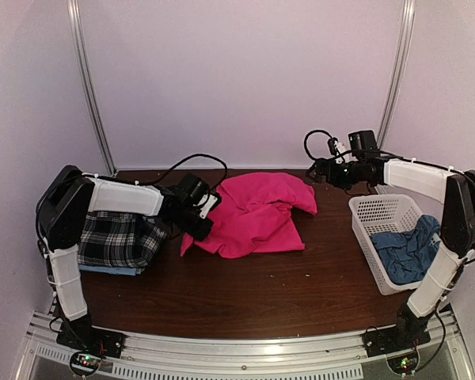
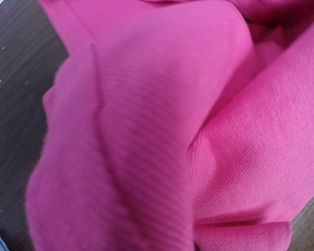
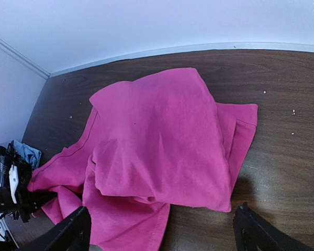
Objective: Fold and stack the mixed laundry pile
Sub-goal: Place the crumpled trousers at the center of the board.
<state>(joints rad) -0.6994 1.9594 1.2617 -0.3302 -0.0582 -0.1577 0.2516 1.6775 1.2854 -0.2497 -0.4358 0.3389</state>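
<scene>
Black-and-white plaid shirt (image 1: 119, 237) looked folded, at left. Crumpled hot-pink trousers (image 1: 257, 214), plus dull blue cloth (image 1: 408, 253) in white plastic lattice basket (image 1: 380, 210), were left for you. Your right pincer (image 3: 162, 228) gaped wide, empty; left pincer (image 1: 199, 226): grip unclear.

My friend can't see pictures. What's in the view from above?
Hot-pink trousers lie crumpled on a dark wooden table, the left gripper at their left edge and the right gripper near their far right corner. A plaid shirt sits at left; a white basket holding blue cloth at right.

Shirt (image 1: 119, 239) left, trousers (image 1: 257, 214) mid-table, cloth (image 1: 408, 252) in basket (image 1: 376, 212) right
</scene>
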